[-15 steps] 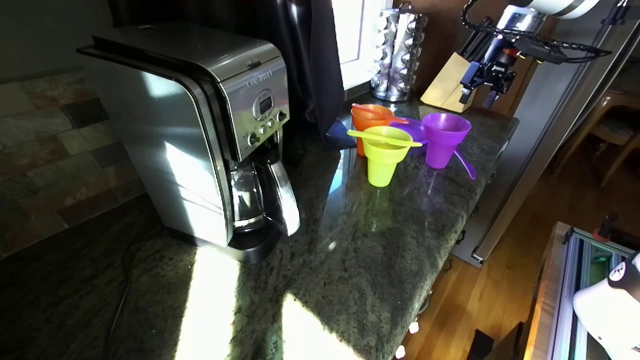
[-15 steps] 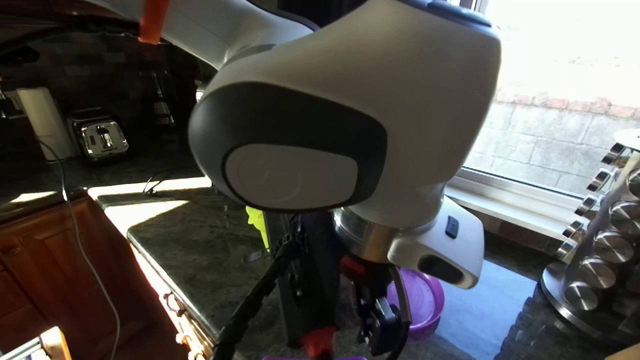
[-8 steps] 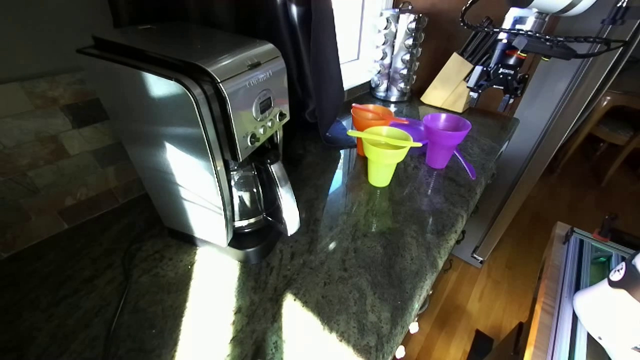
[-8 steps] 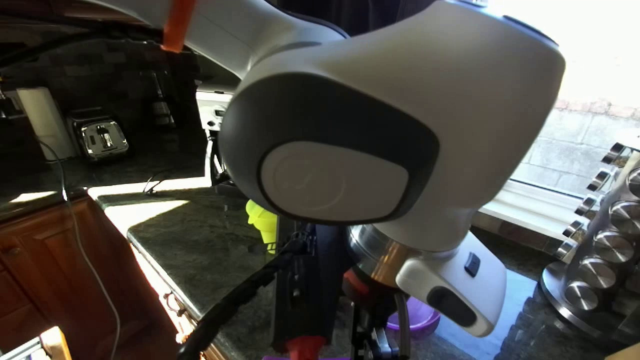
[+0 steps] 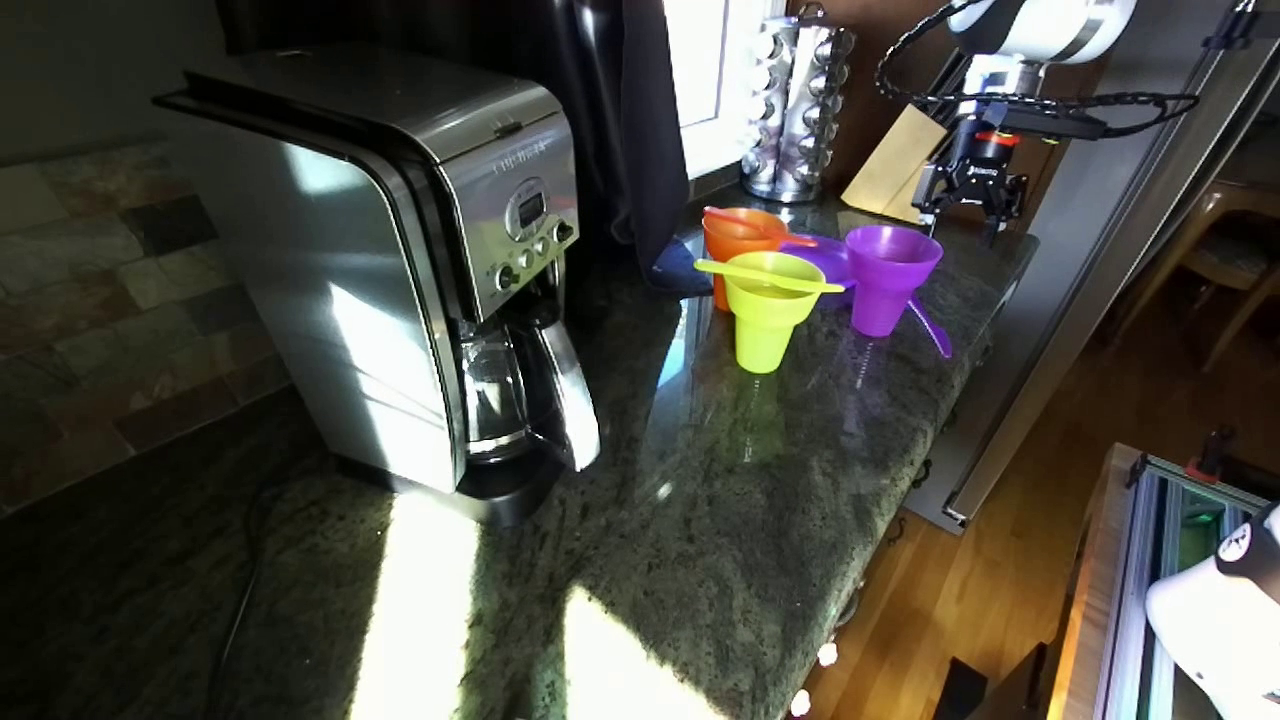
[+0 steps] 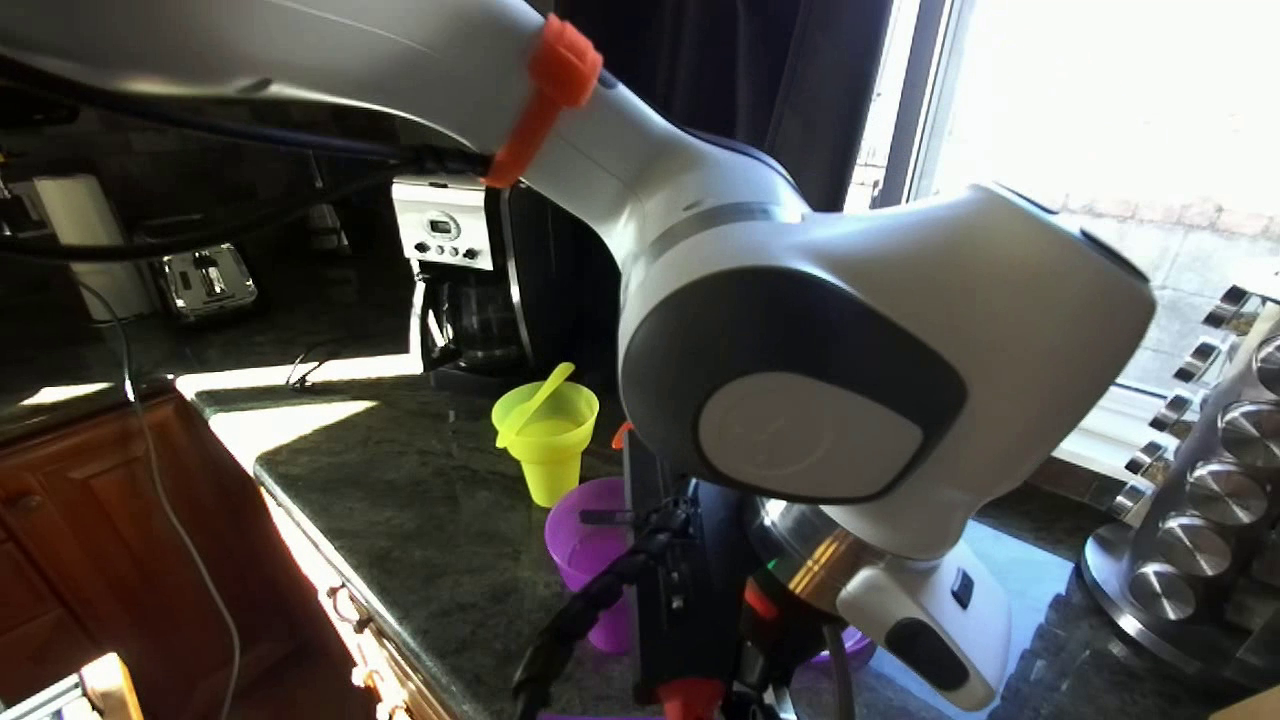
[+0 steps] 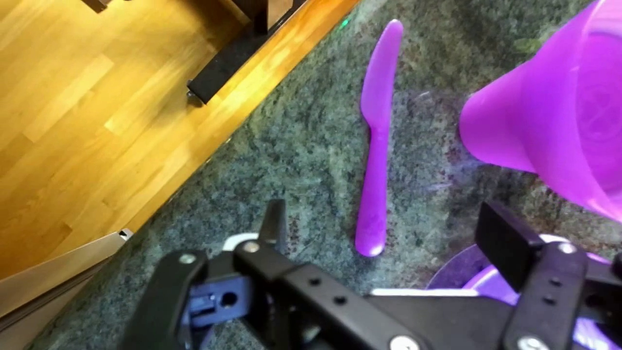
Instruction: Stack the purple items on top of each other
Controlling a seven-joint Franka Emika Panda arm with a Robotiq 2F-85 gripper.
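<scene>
Tool (image 7: 386, 231) above counter (image 7: 311, 160), jaws parted; purple cup (image 7: 539, 112) upright near purple knife (image 7: 380, 141)

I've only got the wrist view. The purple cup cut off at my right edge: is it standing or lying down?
Observer: In an exterior view, the purple cup stands upright on the counter.
Operator: Any cups outside my picture?
Observer: Two: a yellow-green cup and an orange cup.
Operator: Is anything lying on the yellow-green one?
Observer: Yes, a matching utensil lies across its rim.
</scene>
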